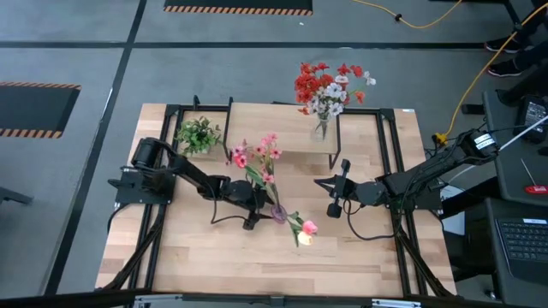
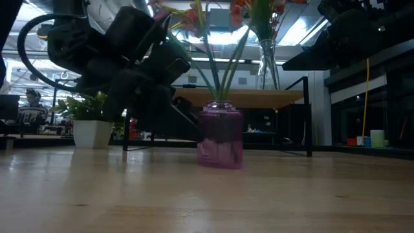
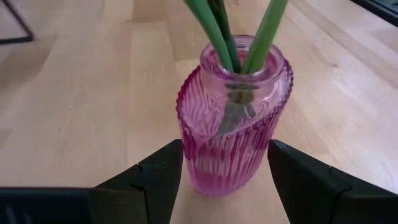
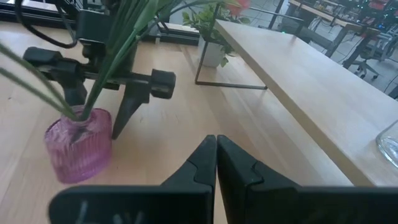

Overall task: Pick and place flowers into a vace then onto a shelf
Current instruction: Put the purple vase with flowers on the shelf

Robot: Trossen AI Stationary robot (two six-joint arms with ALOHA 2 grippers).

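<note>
Flowers [image 1: 259, 159] stand in pink vase [image 3: 233, 118]; tulips lean out over table. Left gripper [image 3: 225, 171] spread around vase, contact unclear. Right gripper [image 4: 216, 163] pressed together, idle. Shelf [image 1: 295, 128] placement pending.

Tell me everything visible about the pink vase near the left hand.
The pink vase is a squat jar of translucent ribbed glass, it seems, with a narrower neck and a round mouth. It stands upright on the wooden table, near its middle, in front of the shelf. Green stems of the flowers rise from its mouth and lean outward. The left hand brackets it with open fingers, one on each side; actual contact cannot be confirmed.
</note>
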